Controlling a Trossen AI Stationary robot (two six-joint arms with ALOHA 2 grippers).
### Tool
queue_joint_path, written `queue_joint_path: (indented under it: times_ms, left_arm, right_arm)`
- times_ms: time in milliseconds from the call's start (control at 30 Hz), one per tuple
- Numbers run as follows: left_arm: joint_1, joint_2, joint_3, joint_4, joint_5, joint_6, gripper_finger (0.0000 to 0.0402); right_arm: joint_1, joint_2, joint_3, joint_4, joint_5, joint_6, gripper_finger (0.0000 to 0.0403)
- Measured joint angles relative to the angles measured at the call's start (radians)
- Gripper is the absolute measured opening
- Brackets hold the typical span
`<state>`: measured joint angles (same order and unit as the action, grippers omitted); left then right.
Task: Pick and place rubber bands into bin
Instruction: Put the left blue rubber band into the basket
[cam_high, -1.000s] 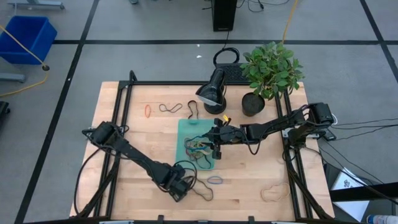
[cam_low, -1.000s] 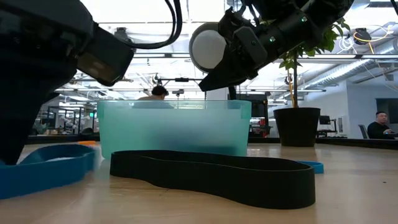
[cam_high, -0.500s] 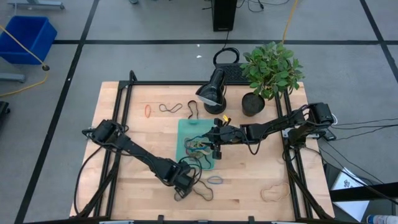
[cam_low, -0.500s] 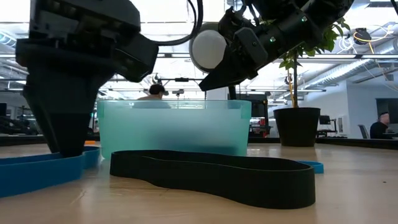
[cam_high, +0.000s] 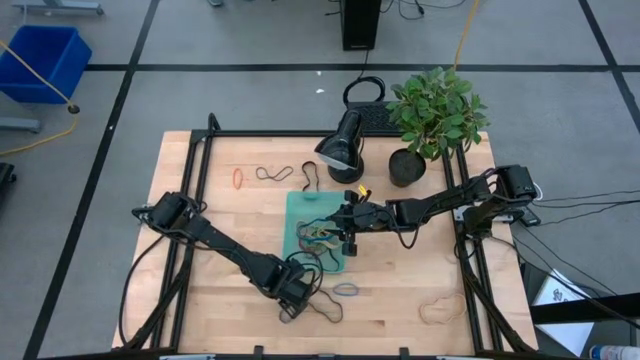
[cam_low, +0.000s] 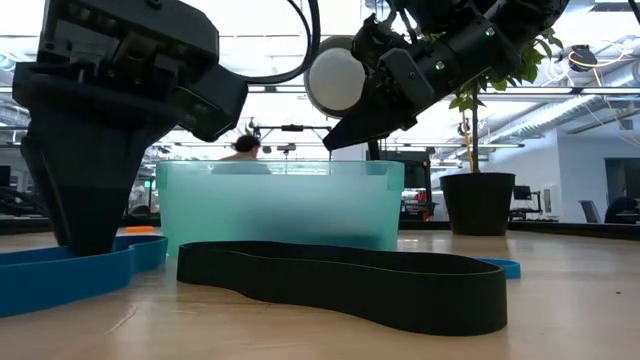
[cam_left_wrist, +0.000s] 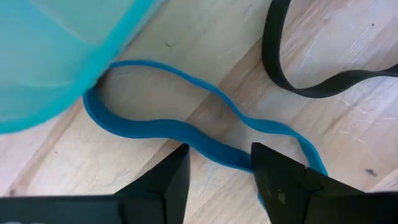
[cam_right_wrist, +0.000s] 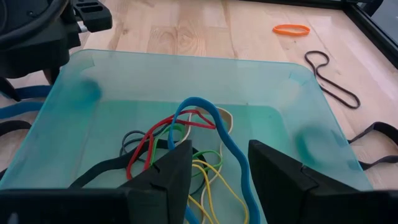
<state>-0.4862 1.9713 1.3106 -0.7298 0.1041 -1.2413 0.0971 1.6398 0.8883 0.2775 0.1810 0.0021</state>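
From above, the wooden desk (cam_high: 400, 300) carries the teal bin (cam_high: 296, 215) near its centre, with a tangle of rubber bands (cam_high: 320, 236) lying inside it. The left gripper (cam_high: 291, 296) sits low at about 7 o'clock from the bin, just off its near corner, over a blue band (cam_high: 287, 311) on the wood. The right gripper (cam_high: 347, 222) hangs over the bin's 3 o'clock edge. Loose bands lie around: a black loop (cam_high: 327, 306) and a small blue band (cam_high: 346, 290) at 5 o'clock from the bin, a tan band (cam_high: 438, 310) farther toward 4 o'clock, an orange band (cam_high: 237, 178) and thin black bands (cam_high: 272, 173) at 10 to 11 o'clock. A potted plant (cam_high: 434, 112) and a lamp (cam_high: 340, 145) stand at 1 o'clock.

At desk level, the left gripper (cam_low: 85, 235) stands down on the blue band (cam_low: 70, 277), beside the bin (cam_low: 280, 205); the black loop (cam_low: 345, 280) lies in front, and the right gripper (cam_low: 345, 135) hovers above the bin's rim.

The left wrist view shows the left gripper (cam_left_wrist: 219, 171) with fingers parted, astride the blue band (cam_left_wrist: 186, 130) on the desk, not closed on it; the bin's corner (cam_left_wrist: 56, 56) is just beside, the black loop (cam_left_wrist: 298, 81) near.

The right wrist view shows the right gripper (cam_right_wrist: 219, 165) spread and empty above the bin (cam_right_wrist: 74, 118), where blue, red, yellow, green and black bands (cam_right_wrist: 186, 140) are heaped; the orange band (cam_right_wrist: 291, 28) lies beyond.
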Motion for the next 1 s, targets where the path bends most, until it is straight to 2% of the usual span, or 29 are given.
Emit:
queue_joint_path:
  times_ms: [367, 533, 733, 1000]
  left_arm:
    - [0.001, 0.0, 0.0, 0.001, 0.0, 0.005, 0.0013]
    - [0.001, 0.0, 0.0, 0.001, 0.007, 0.005, 0.0011]
    - [-0.003, -0.03, -0.001, -0.001, 0.066, 0.046, 0.0007]
    - [-0.007, -0.17, -0.001, -0.024, 0.103, 0.145, 0.0004]
  right_arm:
    - [0.0, 0.0, 0.0, 0.0, 0.0, 0.002, 0.0151]
    - [0.0, 0.0, 0.0, 0.0, 0.0, 0.004, 0.0151]
    - [0.0, 0.0, 0.0, 0.0, 0.0, 0.004, 0.0151]
    - [0.0, 0.0, 0.0, 0.0, 0.0, 0.004, 0.0151]
